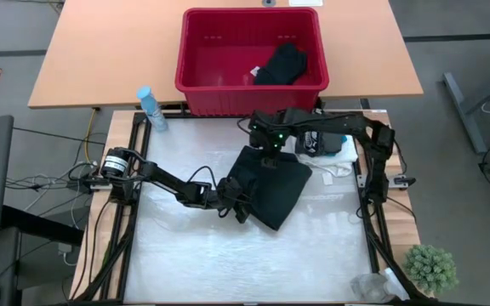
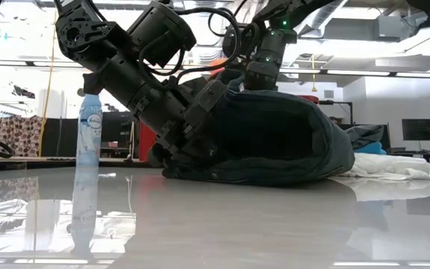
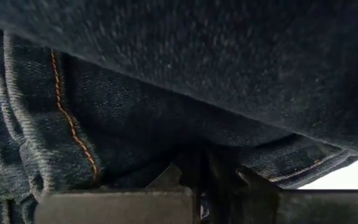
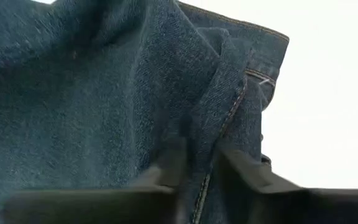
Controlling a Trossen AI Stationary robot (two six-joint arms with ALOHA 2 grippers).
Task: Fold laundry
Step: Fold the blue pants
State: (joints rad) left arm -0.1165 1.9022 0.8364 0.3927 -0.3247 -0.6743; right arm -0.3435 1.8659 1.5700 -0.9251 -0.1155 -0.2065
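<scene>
From above, the left gripper (image 1: 238, 206) reaches low across the table (image 1: 228, 263) to the near-left edge of the dark jeans (image 1: 270, 189); the right gripper (image 1: 272, 149) closes on their far edge. A red basket (image 1: 196, 81) beyond holds a black garment (image 1: 281, 65).

At table height, the jeans (image 2: 275, 142) bulge between both arms, white cloth (image 2: 390, 166) beside them.

The left wrist shows denim (image 3: 166, 74) over fingers (image 3: 166, 177), grip unclear.

The right wrist's fingers (image 4: 173, 162) close on a seamed fold (image 4: 222, 106).
</scene>
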